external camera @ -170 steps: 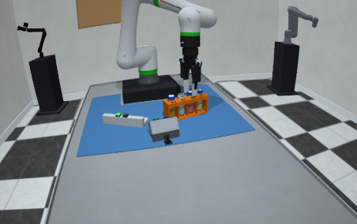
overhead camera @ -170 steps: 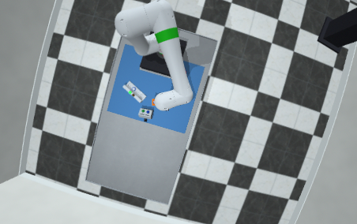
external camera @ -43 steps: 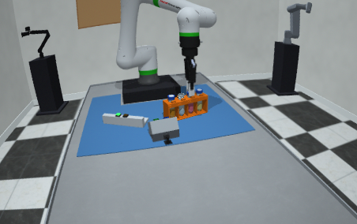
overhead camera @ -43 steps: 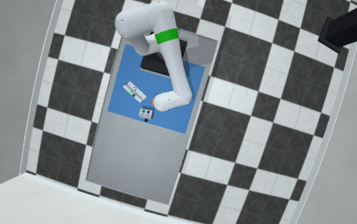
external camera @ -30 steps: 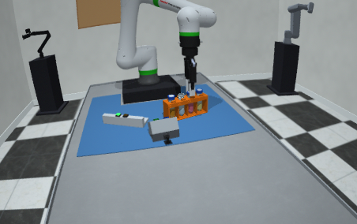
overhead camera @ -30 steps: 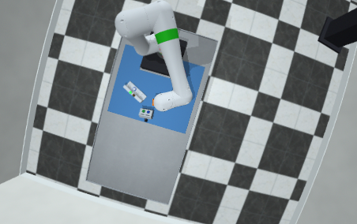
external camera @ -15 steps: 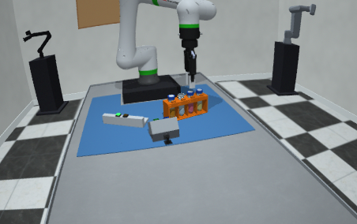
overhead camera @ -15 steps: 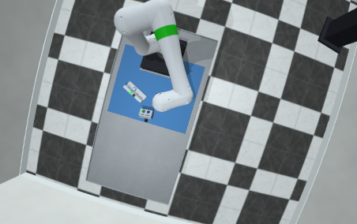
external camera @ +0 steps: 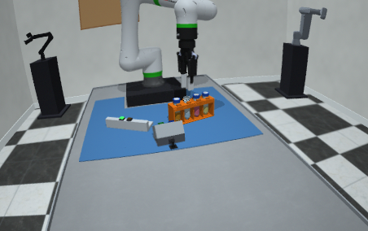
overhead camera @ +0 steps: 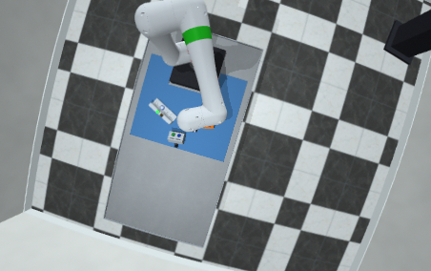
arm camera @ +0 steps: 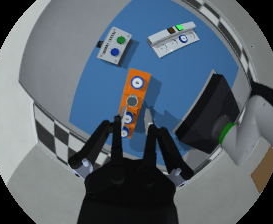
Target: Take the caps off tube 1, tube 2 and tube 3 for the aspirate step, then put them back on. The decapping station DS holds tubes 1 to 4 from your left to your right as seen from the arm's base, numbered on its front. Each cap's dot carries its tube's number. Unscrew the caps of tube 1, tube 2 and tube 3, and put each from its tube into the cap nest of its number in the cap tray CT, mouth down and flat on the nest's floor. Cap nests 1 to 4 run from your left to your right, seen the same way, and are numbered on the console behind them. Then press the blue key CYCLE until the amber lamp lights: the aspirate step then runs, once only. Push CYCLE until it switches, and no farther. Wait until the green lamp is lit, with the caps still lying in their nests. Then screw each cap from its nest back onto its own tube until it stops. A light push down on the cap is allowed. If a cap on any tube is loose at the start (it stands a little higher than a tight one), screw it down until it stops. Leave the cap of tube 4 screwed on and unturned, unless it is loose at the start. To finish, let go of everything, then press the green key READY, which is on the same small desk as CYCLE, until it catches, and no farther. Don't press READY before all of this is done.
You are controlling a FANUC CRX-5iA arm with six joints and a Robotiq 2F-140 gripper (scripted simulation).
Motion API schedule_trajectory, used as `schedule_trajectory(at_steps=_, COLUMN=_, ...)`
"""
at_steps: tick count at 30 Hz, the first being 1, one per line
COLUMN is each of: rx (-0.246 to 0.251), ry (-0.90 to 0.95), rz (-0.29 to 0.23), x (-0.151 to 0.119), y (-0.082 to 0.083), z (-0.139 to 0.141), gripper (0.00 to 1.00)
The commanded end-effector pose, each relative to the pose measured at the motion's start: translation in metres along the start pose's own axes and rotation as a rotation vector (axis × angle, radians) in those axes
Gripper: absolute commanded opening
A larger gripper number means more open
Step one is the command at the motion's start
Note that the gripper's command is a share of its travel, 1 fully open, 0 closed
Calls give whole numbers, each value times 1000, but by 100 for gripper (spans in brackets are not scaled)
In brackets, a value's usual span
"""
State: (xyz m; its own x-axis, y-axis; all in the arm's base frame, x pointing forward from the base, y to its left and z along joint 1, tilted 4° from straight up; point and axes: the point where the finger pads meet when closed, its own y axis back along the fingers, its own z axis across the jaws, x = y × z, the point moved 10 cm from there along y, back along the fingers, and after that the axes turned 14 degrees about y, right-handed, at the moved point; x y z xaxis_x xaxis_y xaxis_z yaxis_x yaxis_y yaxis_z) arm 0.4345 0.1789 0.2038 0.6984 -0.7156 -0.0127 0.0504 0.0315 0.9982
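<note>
The orange decapping station (external camera: 191, 109) stands on the blue mat and also shows in the wrist view (arm camera: 131, 106). Three of its tubes carry blue caps. The second tube from the key desk's end (external camera: 186, 98) (arm camera: 132, 102) shows a grey top without a cap. My gripper (external camera: 188, 84) hangs straight down a little above the rack's middle. Its fingers are partly open with nothing between them. The cap tray (external camera: 127, 123) lies to the left, with one blue cap (arm camera: 183, 39) in a nest. Its green lamp (external camera: 121, 118) is lit.
The small key desk (external camera: 168, 132), with a green and a blue key (arm camera: 115, 46), stands in front of the rack. The arm's black base (external camera: 154, 95) is behind the rack. Two black camera stands (external camera: 49, 87) (external camera: 293, 75) stand on the floor beside the table.
</note>
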Motion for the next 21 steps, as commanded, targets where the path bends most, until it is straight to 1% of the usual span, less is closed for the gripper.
schedule_trajectory(at_steps=1, rx=9, ry=272, rz=-21, x=21, y=0, z=17, gripper=29)
schedule_trajectory(at_steps=4, rx=9, ry=272, rz=-21, x=21, y=0, z=17, gripper=29)
schedule_trajectory(at_steps=6, rx=11, ry=438, rz=-20, x=33, y=-1, z=28, gripper=29)
schedule_trajectory(at_steps=7, rx=11, ry=438, rz=-20, x=33, y=-1, z=28, gripper=29)
schedule_trajectory(at_steps=8, rx=12, ry=522, rz=-20, x=40, y=-1, z=34, gripper=29)
schedule_trajectory(at_steps=9, rx=12, ry=522, rz=-20, x=40, y=-1, z=34, gripper=29)
schedule_trajectory(at_steps=10, rx=12, ry=605, rz=-19, x=46, y=-1, z=40, gripper=29)
schedule_trajectory(at_steps=11, rx=12, ry=605, rz=-19, x=46, y=-1, z=40, gripper=29)
schedule_trajectory(at_steps=12, rx=13, ry=688, rz=-19, x=52, y=-1, z=45, gripper=29)
schedule_trajectory(at_steps=13, rx=14, ry=720, rz=-18, x=58, y=-1, z=51, gripper=29)
schedule_trajectory(at_steps=14, rx=14, ry=720, rz=-18, x=64, y=-1, z=56, gripper=29)
schedule_trajectory(at_steps=17, rx=14, ry=720, rz=-18, x=71, y=-2, z=62, gripper=29)
schedule_trajectory(at_steps=19, rx=14, ry=720, rz=-18, x=83, y=-2, z=73, gripper=29)
schedule_trajectory(at_steps=21, rx=14, ry=720, rz=-18, x=83, y=-2, z=73, gripper=29)
